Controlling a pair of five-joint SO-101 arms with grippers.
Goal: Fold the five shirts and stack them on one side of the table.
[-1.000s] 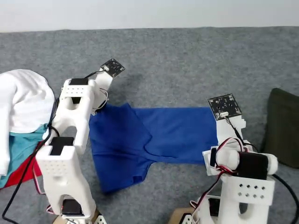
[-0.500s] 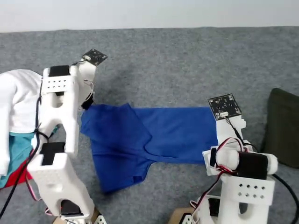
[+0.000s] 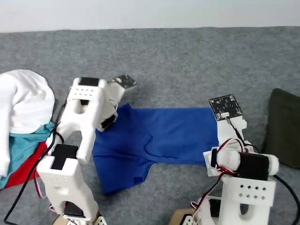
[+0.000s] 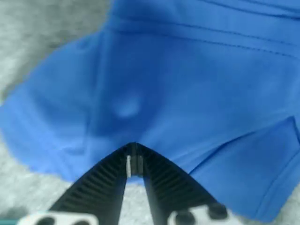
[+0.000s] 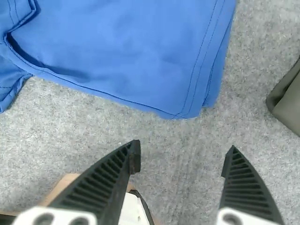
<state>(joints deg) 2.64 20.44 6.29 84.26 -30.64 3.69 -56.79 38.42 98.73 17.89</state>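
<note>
Shirt point(image 3: 178, 133) lies flat on table point(image 3: 187, 61), long axis running gripper to gripper. Left gripper point(image 4: 133, 163) is closed, pinching the shirt's sleeve-end edge. Right gripper point(image 5: 183, 157) is open, just off its hem end.

A grey felt-like cover point(image 3: 187, 61) spreads across the whole table, its nap showing faint streaks. A pale wall point(image 3: 150, 14) runs as a band along the top of the high view. A tan board point(image 3: 180, 217) peeks in at the bottom edge.
</note>
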